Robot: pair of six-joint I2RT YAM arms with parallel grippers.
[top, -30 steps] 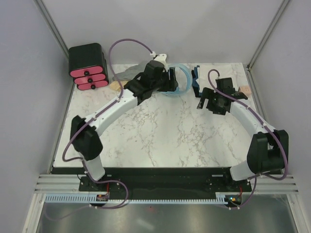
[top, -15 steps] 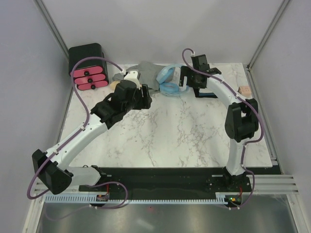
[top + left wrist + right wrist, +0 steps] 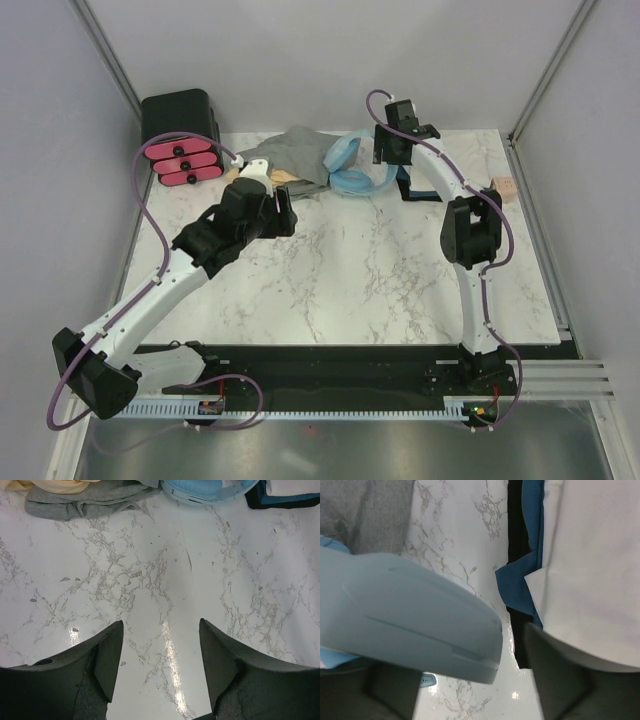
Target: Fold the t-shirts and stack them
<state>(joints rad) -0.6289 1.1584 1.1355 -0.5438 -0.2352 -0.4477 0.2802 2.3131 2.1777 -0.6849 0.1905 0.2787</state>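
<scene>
Left hand (image 3: 160,625) spread empty over white marble bench (image 3: 380,270), right hand (image 3: 393,150) released too; we'd pinch the band of the light-blue headphones at the far edge and drag them clear of the crumpled heather-grey cloth t-shirt (image 3: 85,500).

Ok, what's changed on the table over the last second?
The left gripper pulled back from the grey shirt, open and empty. The right gripper swung out to the far edge, above the blue headphones and folded shirts. The black box stayed put.
</scene>
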